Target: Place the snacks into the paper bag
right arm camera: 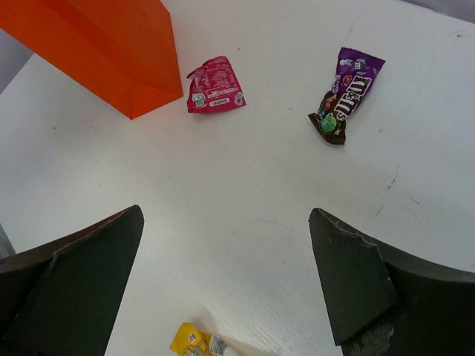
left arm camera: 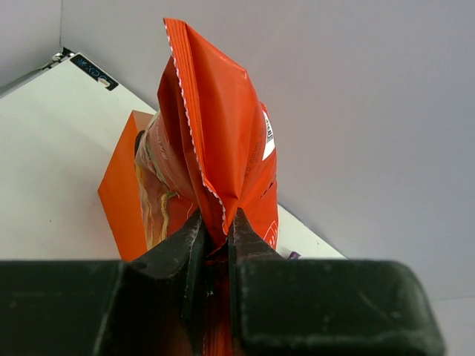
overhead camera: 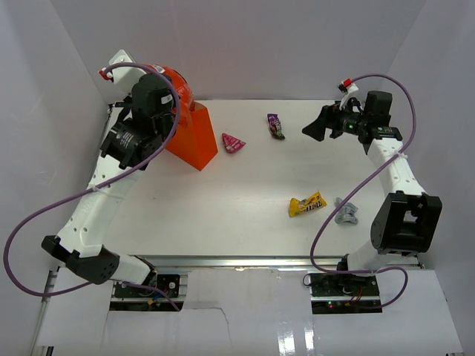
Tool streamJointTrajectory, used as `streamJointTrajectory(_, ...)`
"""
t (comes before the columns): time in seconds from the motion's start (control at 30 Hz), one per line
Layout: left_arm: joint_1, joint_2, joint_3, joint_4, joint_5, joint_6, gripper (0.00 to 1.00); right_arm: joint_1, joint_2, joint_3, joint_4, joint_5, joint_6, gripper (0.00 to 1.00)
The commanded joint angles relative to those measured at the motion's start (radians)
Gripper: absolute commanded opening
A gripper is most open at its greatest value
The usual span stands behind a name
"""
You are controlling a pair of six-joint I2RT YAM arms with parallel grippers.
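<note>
My left gripper (left arm camera: 217,222) is shut on an edge of the large red crisp bag (left arm camera: 223,133), which hangs over the mouth of the upright orange paper bag (left arm camera: 119,200). How far it reaches inside is hidden. In the top view the crisp bag (overhead camera: 177,83) shows behind the left wrist, above the paper bag (overhead camera: 194,141). My right gripper (overhead camera: 318,124) is open and empty, held above the table at the far right; it also shows in the right wrist view (right arm camera: 226,215). A pink sweet (overhead camera: 233,142) lies beside the paper bag.
A purple packet (overhead camera: 276,126) lies at the far middle. A yellow packet (overhead camera: 306,205) and a silver-grey sweet (overhead camera: 346,212) lie near the right arm. The right wrist view shows the paper bag (right arm camera: 104,44), pink sweet (right arm camera: 215,94), purple packet (right arm camera: 345,93) and yellow packet (right arm camera: 200,343).
</note>
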Motion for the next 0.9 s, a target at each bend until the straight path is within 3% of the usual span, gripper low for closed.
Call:
streamJointTrajectory(0.0, 0.000, -0.015, 0.003, 0.002, 0.009, -0.025, 0.00, -0.005, -0.030, -0.006, 0.035, -0.005, 0.006, 0.98)
streamJointTrajectory(0.67, 0.141, 0.031, -0.108, -0.025, 0.199, -0.120, 0.00, -0.008, -0.021, -0.031, 0.049, -0.027, 0.022, 0.98)
streamJointTrajectory(0.77, 0.179, 0.038, -0.121, -0.028, 0.236, -0.138, 0.20, -0.008, -0.019, -0.031, 0.052, -0.028, 0.023, 0.98)
streamJointTrajectory(0.8, 0.195, 0.039, -0.124, -0.027, 0.257, -0.142, 0.29, -0.006, -0.019, -0.034, 0.052, -0.028, 0.023, 0.98)
streamJointTrajectory(0.83, 0.201, 0.042, -0.128, -0.027, 0.266, -0.143, 0.45, -0.008, -0.019, -0.034, 0.052, -0.027, 0.023, 0.98)
streamJointTrajectory(0.87, 0.210, 0.048, -0.126, -0.019, 0.288, -0.143, 0.53, -0.006, -0.021, -0.037, 0.052, -0.028, 0.020, 0.98)
